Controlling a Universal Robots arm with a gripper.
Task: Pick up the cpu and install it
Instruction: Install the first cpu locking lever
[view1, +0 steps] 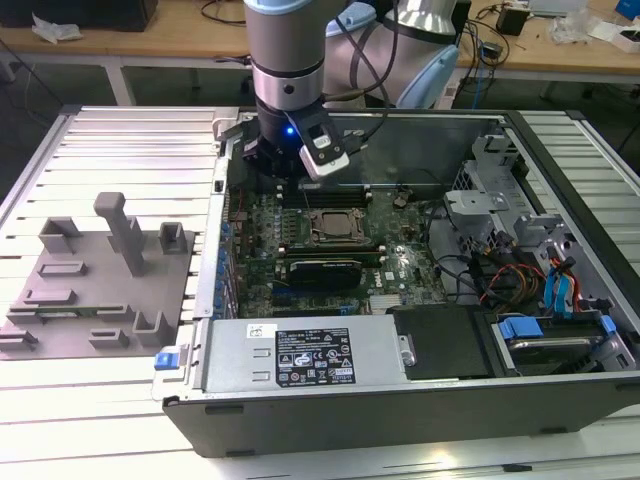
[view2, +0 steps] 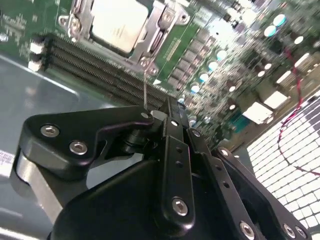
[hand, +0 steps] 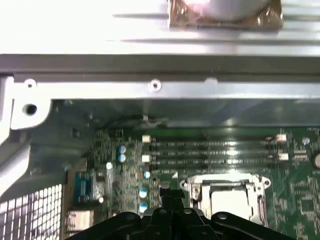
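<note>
The cpu (view2: 117, 25), a flat square with a silvery-white top, lies inside the metal-framed socket (view1: 335, 225) on the green motherboard; the first wrist view shows the cpu (hand: 227, 202) there too. In the exterior view my gripper (view1: 285, 180) hangs over the board's far edge, just towards the exterior view's left of the socket. Its black fingers (view2: 172, 150) meet at the tips in both wrist views, gripper (view2: 167, 114) and gripper (hand: 172, 202), shut with nothing between them. It does not touch the cpu.
The open computer case wall (view1: 400, 120) surrounds the motherboard. A power supply (view1: 310, 355) lies at the near side, with drive bays and cables (view1: 530, 280) to the exterior view's right. A grey moulded tray (view1: 95, 290) with blocks and posts sits outside the case on the left.
</note>
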